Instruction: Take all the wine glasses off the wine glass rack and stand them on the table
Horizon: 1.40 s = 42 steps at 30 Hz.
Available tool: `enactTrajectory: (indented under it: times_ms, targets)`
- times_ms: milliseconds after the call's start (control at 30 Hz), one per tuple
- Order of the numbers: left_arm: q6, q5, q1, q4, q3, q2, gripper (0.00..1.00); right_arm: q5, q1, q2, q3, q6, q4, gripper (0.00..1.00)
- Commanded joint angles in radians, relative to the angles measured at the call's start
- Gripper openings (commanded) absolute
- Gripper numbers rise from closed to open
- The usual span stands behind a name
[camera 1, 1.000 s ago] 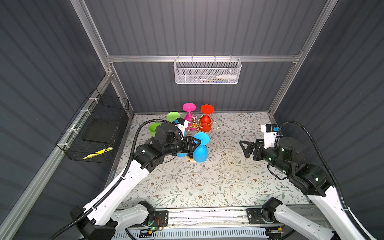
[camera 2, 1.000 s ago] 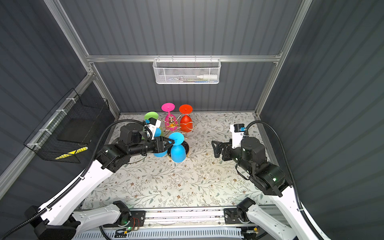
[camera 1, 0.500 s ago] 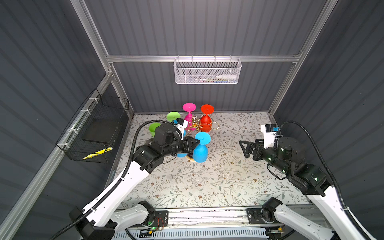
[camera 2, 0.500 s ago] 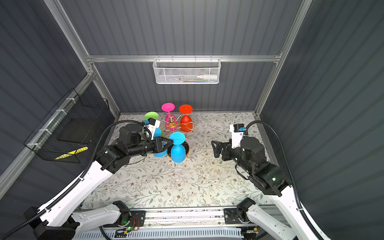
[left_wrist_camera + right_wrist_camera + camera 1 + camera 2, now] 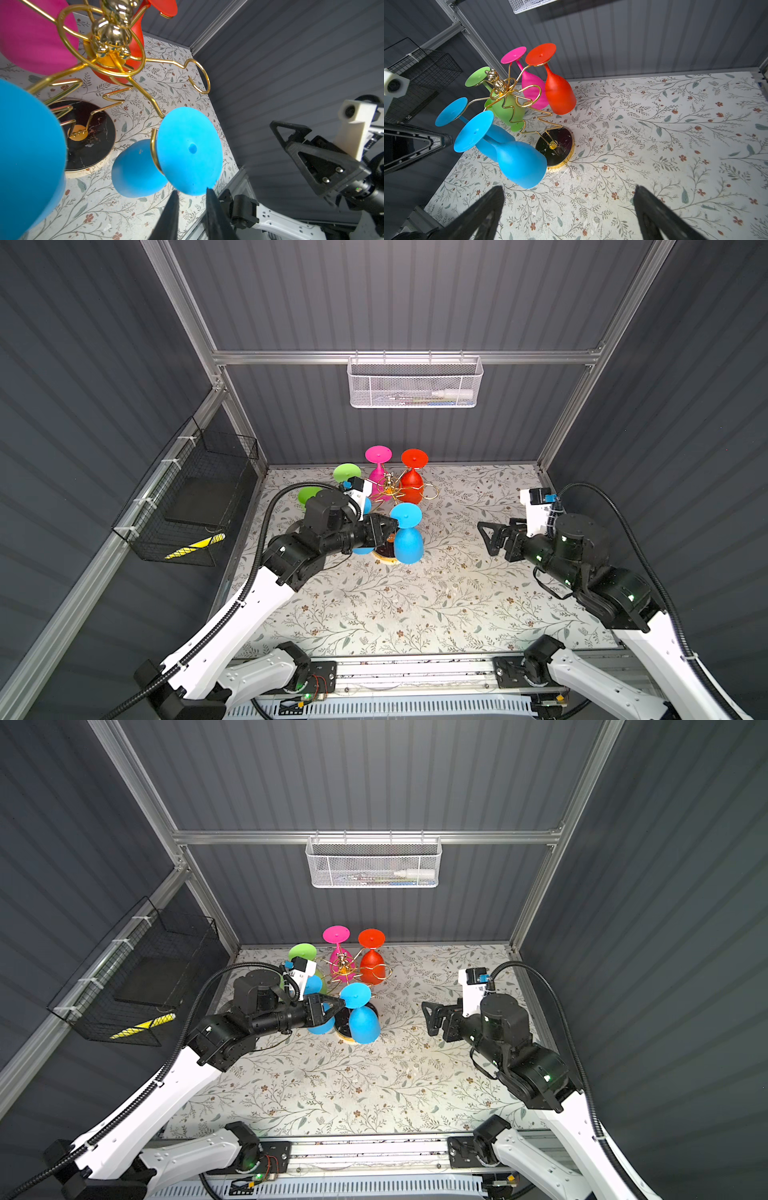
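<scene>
Holding the left gripper (image 5: 191,190) side-on at the height of the upturned foot of the nearest blue wine glass (image 5: 407,545), not at its bowl, probably for drawing the stem out through the open side of the ring and not for lifting straight up. Hanging bowl-down from a ring-ended arm of the wine glass rack (image 5: 390,489), foot resting on the ring, bowl near the round black base (image 5: 556,145). Showing only a narrow gap between the fingers (image 5: 172,207) in the left wrist view, with the foot's rim right at that gap; not showing clearly enough to tell whether pinching the rim or merely meeting it. Working close beside a second blue glass (image 5: 450,112) on the neighbouring arm, so likely needing a careful outward pull. Hovering well apart on the far side with the right gripper (image 5: 569,191), fingers spread wide and holding nothing, perhaps standing ready to steady or receive. Leaving the green glass (image 5: 347,472), pink glass (image 5: 378,454) and red glass (image 5: 414,458) hanging behind. Judging the removal as not yet done.
</scene>
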Motion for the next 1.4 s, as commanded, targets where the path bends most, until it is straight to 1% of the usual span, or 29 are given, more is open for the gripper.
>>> enactTrajectory:
  times_ms: [0, 33, 200, 400, 567, 633, 733, 833, 933, 1200, 1233, 1300, 1367]
  targets:
    - [-0.008, -0.003, -0.005, 0.006, -0.006, -0.017, 0.48, -0.025, -0.005, 0.008, -0.007, 0.003, 0.021, 0.99]
    - [-0.009, -0.003, -0.005, 0.003, -0.006, -0.015, 0.51, -0.029, -0.005, 0.011, -0.007, 0.006, 0.021, 0.99]
    - [-0.007, 0.0, -0.005, -0.001, -0.005, 0.01, 0.59, -0.038, -0.005, 0.013, -0.008, 0.008, 0.023, 0.99]
    - [-0.028, 0.033, -0.005, 0.08, -0.028, 0.044, 0.6, -0.042, -0.005, 0.01, -0.012, 0.014, 0.022, 0.99]
    - [-0.04, 0.032, -0.005, 0.115, -0.039, 0.054, 0.59, -0.042, -0.005, 0.004, -0.019, 0.018, 0.022, 0.99]
    - [-0.042, 0.028, -0.005, 0.114, -0.042, 0.051, 0.56, -0.04, -0.006, 0.002, -0.021, 0.018, 0.022, 0.99]
    - [-0.046, 0.013, -0.005, 0.107, -0.051, 0.034, 0.48, -0.038, -0.005, 0.002, -0.022, 0.017, 0.022, 0.99]
    - [-0.052, -0.007, -0.005, 0.103, -0.063, 0.01, 0.37, -0.037, -0.006, 0.002, -0.024, 0.016, 0.025, 0.99]
    - [-0.059, -0.017, -0.005, 0.1, -0.068, -0.007, 0.32, -0.035, -0.005, 0.002, -0.026, 0.016, 0.027, 0.99]
    - [-0.072, -0.023, -0.005, 0.102, -0.074, -0.022, 0.22, -0.036, -0.006, 0.003, -0.025, 0.016, 0.03, 0.99]
    - [-0.074, -0.024, -0.005, 0.103, -0.076, -0.022, 0.24, -0.037, -0.005, 0.001, -0.025, 0.017, 0.029, 0.99]
    - [-0.071, -0.018, -0.005, 0.103, -0.074, -0.017, 0.44, -0.037, -0.005, -0.001, -0.025, 0.017, 0.027, 0.99]
    - [-0.07, -0.016, -0.005, 0.102, -0.076, -0.01, 0.51, -0.036, -0.005, -0.002, -0.026, 0.017, 0.026, 0.99]
